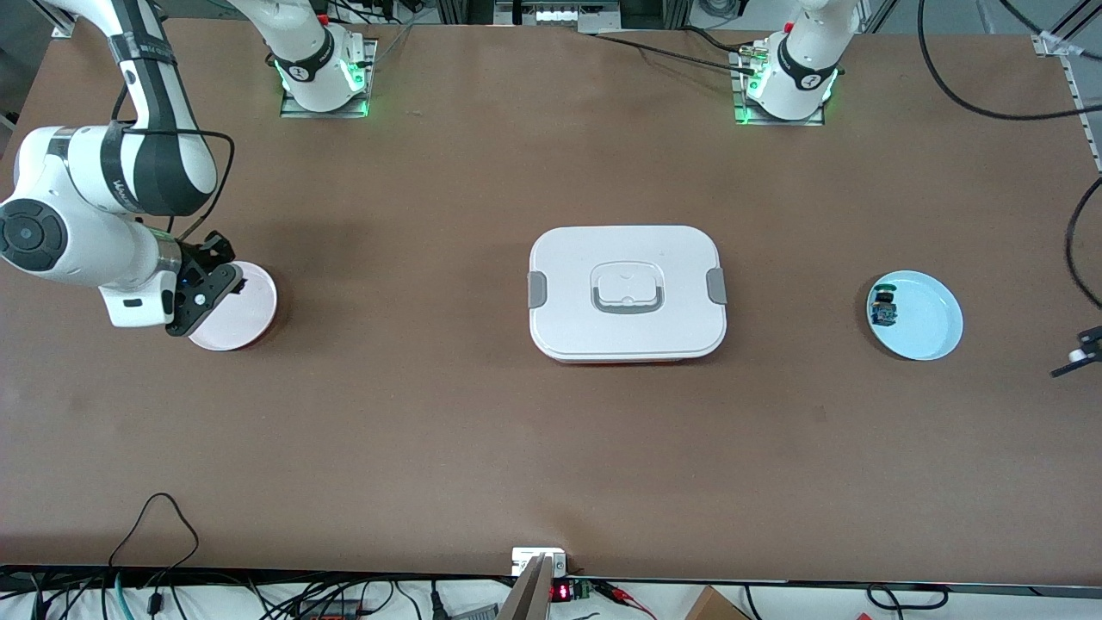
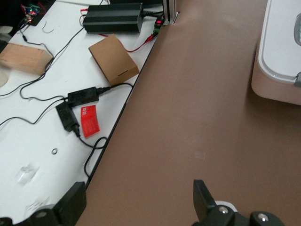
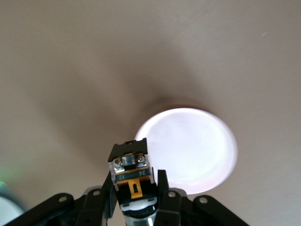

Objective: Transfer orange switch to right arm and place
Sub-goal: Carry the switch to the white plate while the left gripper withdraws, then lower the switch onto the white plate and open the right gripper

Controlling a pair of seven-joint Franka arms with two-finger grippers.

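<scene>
The orange switch (image 3: 133, 172), black with an orange-yellow body block, is clamped between the fingers of my right gripper (image 3: 134, 184). In the front view my right gripper (image 1: 215, 288) hangs over the edge of the pink plate (image 1: 245, 314) at the right arm's end of the table. The plate (image 3: 193, 150) lies below the switch in the right wrist view, and nothing is on it. My left gripper (image 2: 138, 202) is open and empty above bare table near the table's edge. It shows at the frame's edge in the front view (image 1: 1076, 355).
A white lidded box (image 1: 627, 293) stands mid-table and also shows in the left wrist view (image 2: 282, 52). A light blue plate (image 1: 930, 323) at the left arm's end holds a small blue switch (image 1: 882, 307). Cables and a cardboard box (image 2: 113, 59) lie off the table.
</scene>
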